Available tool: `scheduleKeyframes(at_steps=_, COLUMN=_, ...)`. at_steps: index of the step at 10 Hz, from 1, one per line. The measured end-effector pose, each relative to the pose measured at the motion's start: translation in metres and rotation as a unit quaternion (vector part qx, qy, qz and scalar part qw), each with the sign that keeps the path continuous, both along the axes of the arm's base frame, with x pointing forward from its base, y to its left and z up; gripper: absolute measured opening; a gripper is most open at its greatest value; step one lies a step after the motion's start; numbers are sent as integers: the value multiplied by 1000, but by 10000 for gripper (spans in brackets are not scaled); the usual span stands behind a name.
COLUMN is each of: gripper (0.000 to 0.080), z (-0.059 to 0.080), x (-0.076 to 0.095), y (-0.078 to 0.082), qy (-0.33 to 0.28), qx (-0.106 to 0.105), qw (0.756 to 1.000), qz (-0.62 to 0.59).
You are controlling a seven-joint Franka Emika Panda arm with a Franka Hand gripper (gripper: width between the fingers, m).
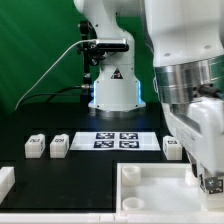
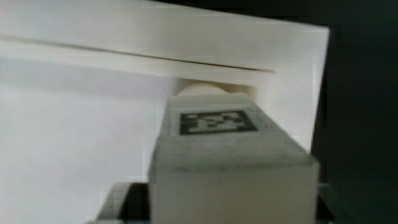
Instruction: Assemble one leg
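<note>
In the wrist view a white leg [image 2: 222, 150] with a black-and-white tag sits lengthwise between my fingers. My gripper [image 2: 222, 200] is shut on it. Its far end points at the raised rim of the large white tray [image 2: 89, 110]; I cannot tell if they touch. In the exterior view my gripper [image 1: 208, 178] hangs low over the tray's [image 1: 150, 178] corner at the exterior view's right, and the held leg is mostly hidden there. Three more legs stand on the black table: two at the left [image 1: 35, 147] [image 1: 59, 146] and one at the right [image 1: 172, 148].
The marker board [image 1: 118, 140] lies flat behind the tray, between the loose legs. The robot base [image 1: 112, 85] stands at the back with cables. Another white part [image 1: 5, 180] shows at the exterior view's left edge.
</note>
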State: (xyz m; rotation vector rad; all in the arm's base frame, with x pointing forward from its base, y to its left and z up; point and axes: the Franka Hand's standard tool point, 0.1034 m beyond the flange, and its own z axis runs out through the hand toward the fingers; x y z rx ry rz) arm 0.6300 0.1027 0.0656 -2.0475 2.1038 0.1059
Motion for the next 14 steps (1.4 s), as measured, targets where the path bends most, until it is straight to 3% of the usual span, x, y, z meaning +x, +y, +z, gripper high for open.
scheduleKeyframes(at_steps=1, gripper=294, z=0, x=-1, y=1, qy=12, qx=7, qw=999, qz=-52)
scheduleKeyframes(at_steps=2, gripper=311, z=-1, x=-1, y=1, qy=7, qx=4, qw=1000, qz=-28)
scheduleKeyframes(at_steps=3, gripper=489, z=-1, x=-1, y=1, qy=3, qx=2, qw=1000, qz=-6)
scheduleKeyframes(at_steps=4, gripper=489, z=0, x=0, y=1, qy=-7, qx=-5, qw=999, qz=34)
scheduleKeyframes(at_steps=5, gripper=606, z=0, x=1, y=1, qy=-11, qx=-7, qw=999, qz=52)
scheduleKeyframes(at_steps=6, gripper=636, z=0, x=1, y=1, qy=-11, qx=-7, qw=999, qz=52)
scheduleKeyframes(at_steps=14, gripper=649, z=0, x=1, y=1, qy=-11, qx=-7, qw=999, qz=52)
